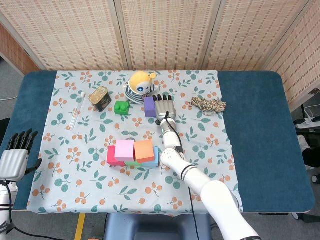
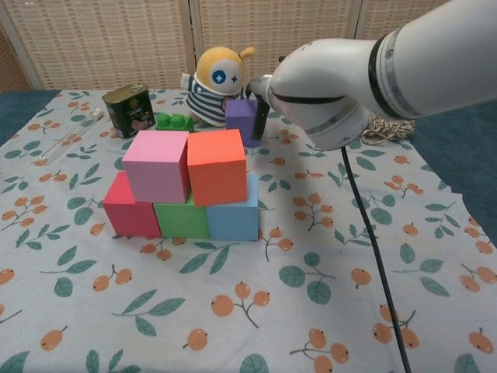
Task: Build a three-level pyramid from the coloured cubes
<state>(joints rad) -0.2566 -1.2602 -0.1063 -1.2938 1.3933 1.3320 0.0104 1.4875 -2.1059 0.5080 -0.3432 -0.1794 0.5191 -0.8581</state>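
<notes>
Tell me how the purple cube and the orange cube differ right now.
The purple cube sits on the cloth beside the toy; the orange cube rests in the pyramid's second level. The right hand is at the purple cube; nothing touches the orange one. Purple stands alone; orange sits beside the pink cube. Both are plain, upright cubes.

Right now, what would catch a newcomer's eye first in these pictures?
Probably the half-built pyramid near the middle of the cloth: a pink cube and an orange cube sitting on a red, green and blue row. Next, the right robot hand reaching to the purple cube beside the yellow striped toy.
</notes>
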